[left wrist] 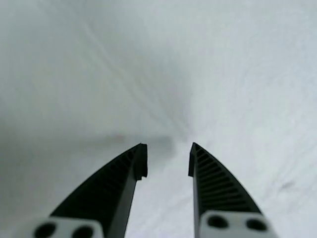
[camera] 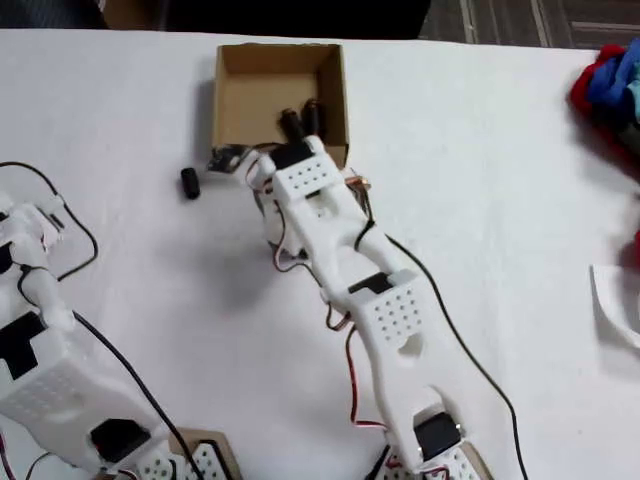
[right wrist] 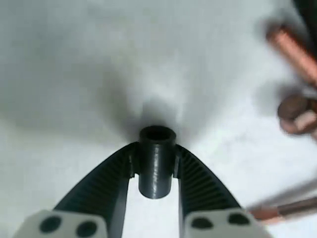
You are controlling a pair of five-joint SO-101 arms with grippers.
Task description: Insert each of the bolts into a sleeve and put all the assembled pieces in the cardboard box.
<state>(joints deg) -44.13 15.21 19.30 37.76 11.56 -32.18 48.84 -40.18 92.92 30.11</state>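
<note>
Two dark cylinders stand in the near right corner of the cardboard box, so part of the job looks done. The high view does not show whether each one carries a bolt. Plenty seems left. A loose black sleeve lies on the white table just left of the box. Three copper-coloured bolts lie on the cloth beside the right gripper: one far off, one seen end-on, and one close by. That gripper is clamped on a held sleeve, which is pinched upright between both fingers, and its bore looks open and empty. By my reading this piece has yet to be joined to a bolt and boxed. The left gripper hangs over bare table with its fingers a little apart and nothing between them. In the high view the right arm reaches to the near wall of the box and covers its own gripper, the held sleeve and most of the bolts. The left arm is cut off at the left edge. The bolts in the right wrist view are blurred, so their heads and threads are hard to make out, and I cannot tell how many bolts there are in all.
</note>
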